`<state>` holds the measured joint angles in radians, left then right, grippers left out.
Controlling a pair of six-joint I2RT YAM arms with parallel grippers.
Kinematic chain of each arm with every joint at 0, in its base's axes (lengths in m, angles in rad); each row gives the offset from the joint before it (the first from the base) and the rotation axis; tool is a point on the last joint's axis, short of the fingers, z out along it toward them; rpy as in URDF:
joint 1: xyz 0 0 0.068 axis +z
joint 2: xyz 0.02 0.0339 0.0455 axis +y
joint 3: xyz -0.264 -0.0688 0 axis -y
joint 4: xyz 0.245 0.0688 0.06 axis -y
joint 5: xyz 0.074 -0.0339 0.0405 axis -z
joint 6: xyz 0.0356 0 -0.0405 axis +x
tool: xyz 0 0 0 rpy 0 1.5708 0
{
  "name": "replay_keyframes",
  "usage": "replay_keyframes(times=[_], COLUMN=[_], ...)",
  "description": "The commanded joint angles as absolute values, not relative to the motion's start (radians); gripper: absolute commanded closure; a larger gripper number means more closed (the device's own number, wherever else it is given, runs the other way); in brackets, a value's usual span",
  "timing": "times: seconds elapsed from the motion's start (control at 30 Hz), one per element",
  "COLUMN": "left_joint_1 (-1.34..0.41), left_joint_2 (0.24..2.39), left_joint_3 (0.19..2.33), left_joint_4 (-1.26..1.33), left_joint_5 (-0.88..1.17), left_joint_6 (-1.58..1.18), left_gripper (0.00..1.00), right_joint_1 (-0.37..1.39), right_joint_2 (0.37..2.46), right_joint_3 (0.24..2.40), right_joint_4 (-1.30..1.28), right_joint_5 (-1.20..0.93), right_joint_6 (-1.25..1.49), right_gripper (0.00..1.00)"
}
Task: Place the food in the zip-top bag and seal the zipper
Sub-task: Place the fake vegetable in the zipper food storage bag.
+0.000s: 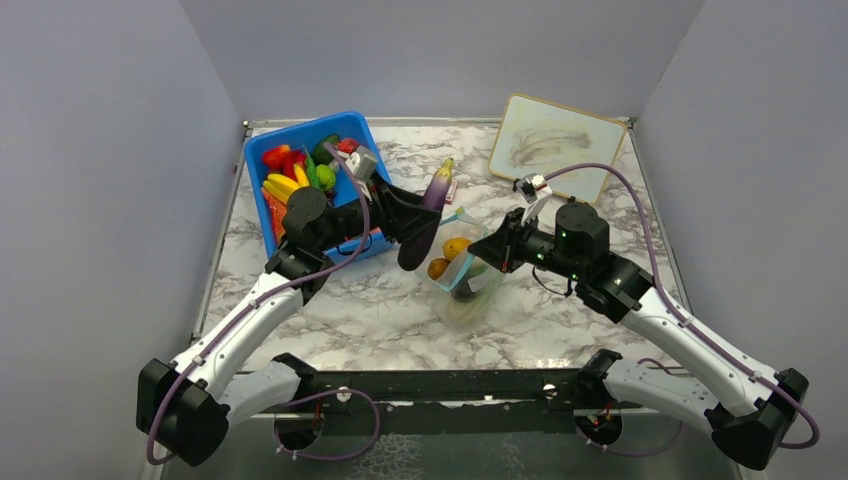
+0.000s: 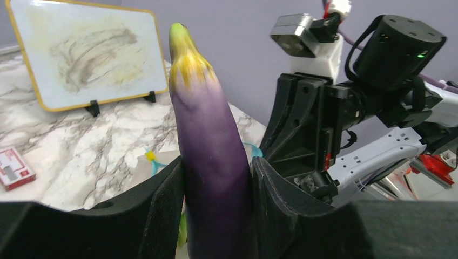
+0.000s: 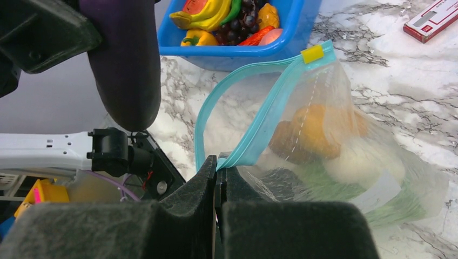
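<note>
My left gripper (image 1: 418, 218) is shut on a purple eggplant (image 1: 428, 212), held above the table just left of the bag; in the left wrist view the eggplant (image 2: 208, 140) stands between the black pads, green-yellow tip up. The clear zip-top bag (image 1: 462, 272) sits mid-table with orange-brown pieces and green lettuce inside. My right gripper (image 1: 497, 252) is shut on the light-blue zipper strip (image 3: 254, 132) at the bag's mouth, holding the mouth open. In the right wrist view the eggplant's dark end (image 3: 129, 70) hangs left of the open mouth, and the bag (image 3: 335, 156) shows its orange pieces.
A blue bin (image 1: 290, 185) of toy fruits and vegetables stands at the back left behind the left arm. A small red-and-white box (image 2: 15, 168) lies on the marble behind the bag. A whiteboard (image 1: 555, 145) leans at the back right.
</note>
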<state>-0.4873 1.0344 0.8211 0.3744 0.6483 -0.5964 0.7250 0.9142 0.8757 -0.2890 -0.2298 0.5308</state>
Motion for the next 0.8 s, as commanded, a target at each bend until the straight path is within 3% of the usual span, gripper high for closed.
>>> replay_keyframes(times=[0.0,0.3,0.77], left_joint_1=[-0.547,-0.633,-0.732], left_joint_2=[1.04,1.086,1.177], left_joint_3=[0.804,0.657,0.541], left_joint_4=[0.542,0.824,1.061], left_joint_5=[0.582,0.428,0.422], left_joint_6=[-0.601,-0.553,-0.511], left_gripper=[0.73,0.77,0.82], right_joint_1=[0.724,0.724,0.724], right_joint_2=[0.891,0.896,0.898], right_joint_3=[0.876,0.88,0.894], right_joint_4=[-0.221,-0.216,-0.209], right_joint_5=[-0.26,-0.304,-0.287], right_joint_6=[0.536,0.532,0.548], right_gripper=[0.99,0.99,0.99])
